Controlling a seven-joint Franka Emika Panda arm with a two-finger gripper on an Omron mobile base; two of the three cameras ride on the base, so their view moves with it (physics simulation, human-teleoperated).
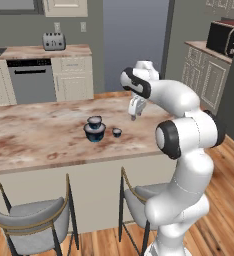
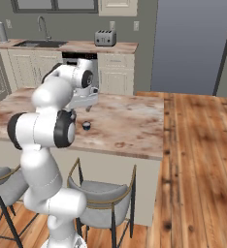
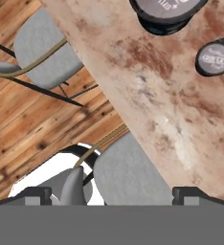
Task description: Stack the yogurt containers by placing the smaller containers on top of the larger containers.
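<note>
A: Island counter [image 1: 34,135], marbled top. Medium tub [image 1: 94,121] sits on the big tub [image 1: 95,133], rims roughly level as far as the left base view shows. Tiny tub [image 1: 117,132] stands alone on the counter, just beside the stack to its right, not touching.

B: And the gripper [image 1: 134,114]?

A: Above the counter, right of the tiny tub, clear of everything. Nothing between the fingers in the left base view. In the hand view both tips sit far out at the bottom corners, so I read the jaws as spread wide and empty.

B: So one tub left to place, by my reckoning. Risks?

A: First, the tiny tub is small against those fingers. A grasp that lands off-centre could nudge it along the smooth top or flip it instead of pinching it.

B: It's also close to the stack.

A: Yes. A finger coming down on the stack side could clip the big tub and jolt the medium one off its seat. Approaching with the fingers lined up so neither drops into that gap looks safer.

B: And the placing?

A: The stack is already two high with a narrow top. In the hand view the tiny tub's lid [image 3: 214,58] looks well smaller than the upper lid [image 3: 167,8], so there's room, but releasing tilted or too high could send it rolling off, maybe onto the stools [image 1: 34,220] below.
</note>
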